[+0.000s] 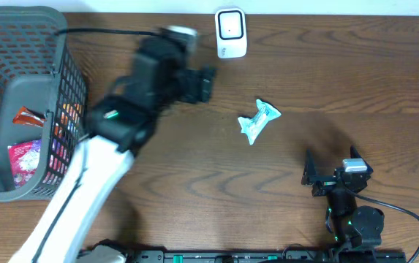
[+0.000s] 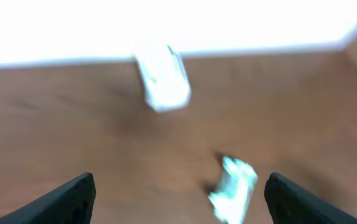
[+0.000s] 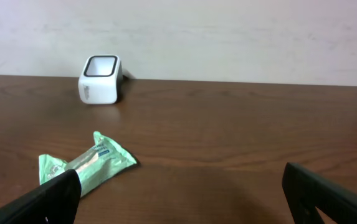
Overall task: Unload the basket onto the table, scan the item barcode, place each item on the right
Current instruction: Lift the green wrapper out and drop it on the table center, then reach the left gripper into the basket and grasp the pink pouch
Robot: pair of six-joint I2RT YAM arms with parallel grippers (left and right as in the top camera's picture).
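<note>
Left gripper point(image 1: 203, 84) and right gripper point(image 1: 331, 169) jaws are held open; crumpled green plastic packet point(image 1: 257, 120) is laid five o'clock from white boxy scanner point(image 1: 230, 33).

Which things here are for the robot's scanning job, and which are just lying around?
For the job:
- scanner
- green packet, lying on the table
- basket
- red packs inside it

Just lying about:
- nothing
</note>
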